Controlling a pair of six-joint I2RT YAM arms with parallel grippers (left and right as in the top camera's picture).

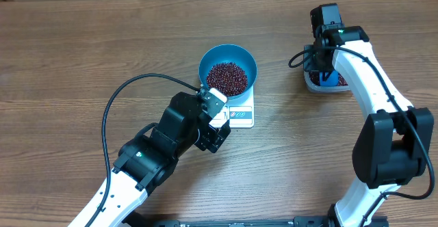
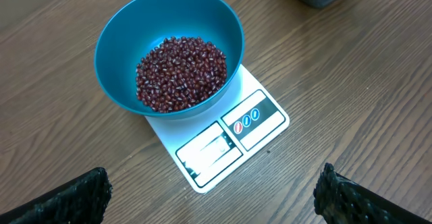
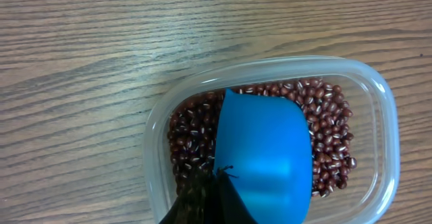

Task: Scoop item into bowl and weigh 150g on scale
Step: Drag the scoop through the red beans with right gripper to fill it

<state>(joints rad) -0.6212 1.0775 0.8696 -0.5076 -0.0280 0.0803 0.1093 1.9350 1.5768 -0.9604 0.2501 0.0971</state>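
Beans (image 2: pixel 181 72), loose, likely hard and prone to roll, heap in the bowl (image 2: pixel 135 21) on the scale (image 2: pixel 260 119) ahead of the wide-spread left gripper (image 2: pixel 212 197); best taken by the scoop (image 3: pixel 266 150) pinched in the right gripper (image 3: pixel 209 190), down in the tub (image 3: pixel 385 116)

Ahead of your left gripper (image 2: pixel 212 207), centred between the jaws: scale (image 2: pixel 229 140), bowl (image 2: pixel 121 42) on its far end, beans (image 2: pixel 181 72) in bowl. At your right gripper (image 3: pixel 209 190) jaws: scoop (image 3: pixel 266 156) inside tub (image 3: pixel 386 116), on more beans.

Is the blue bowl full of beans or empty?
Partly full. Red-brown beans cover the bottom of the bowl on the scale; its blue walls show above them.
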